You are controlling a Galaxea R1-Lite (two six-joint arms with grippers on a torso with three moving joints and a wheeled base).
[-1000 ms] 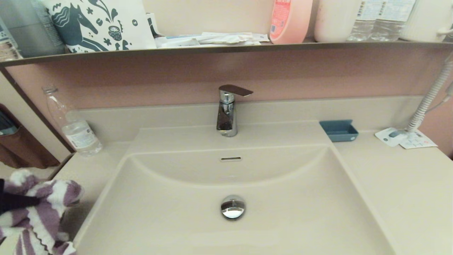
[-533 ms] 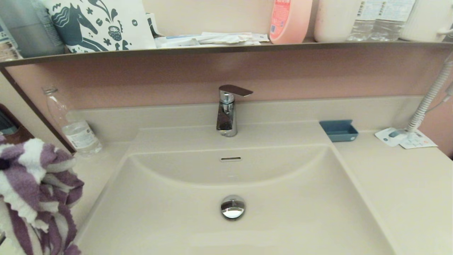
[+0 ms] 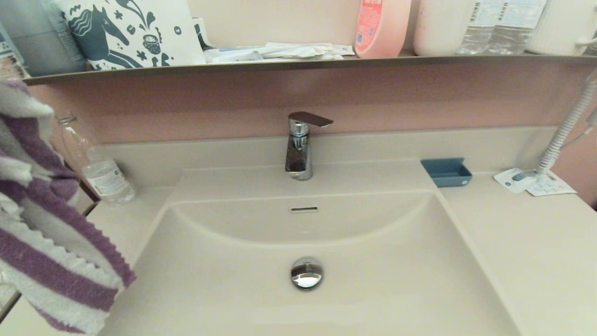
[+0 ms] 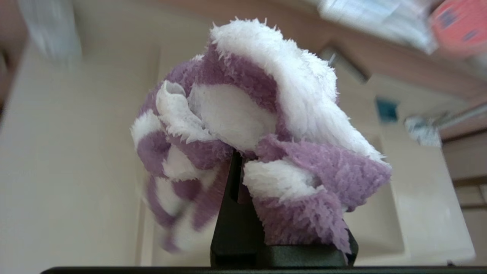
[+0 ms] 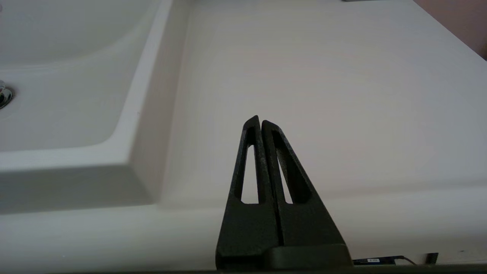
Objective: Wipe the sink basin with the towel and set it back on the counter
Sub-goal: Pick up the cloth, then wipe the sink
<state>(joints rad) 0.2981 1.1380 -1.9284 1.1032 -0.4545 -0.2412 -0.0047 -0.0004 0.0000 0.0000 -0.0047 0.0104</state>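
- Towel (image 3: 51, 219) fills the left edge of the head view, purple and white stripes hanging in the air over the left end of the counter (image 3: 527, 252), beside the sink basin's (image 3: 373, 280) left rim and clear of the bowl.
- Left gripper (image 4: 237, 179), seen from its wrist camera, has its dark fingers pressed together on a bunch of the fluffy cloth, which billows out around and above the tips.
- Right gripper (image 5: 260, 121) sits low at the counter's front edge on the basin's right side, fingers pressed flat against each other, pinching nothing.
- Basin itself lies bare, with the chrome drain plug (image 3: 307, 273) in the middle of its floor and the slot overflow hole (image 3: 304, 209) in the curved rear wall.
- Faucet (image 3: 301, 147) stands behind the bowl, a blue tray (image 3: 447, 171) to its right, and a clear water bottle (image 3: 95, 165) at the back left, just beyond the hanging towel.
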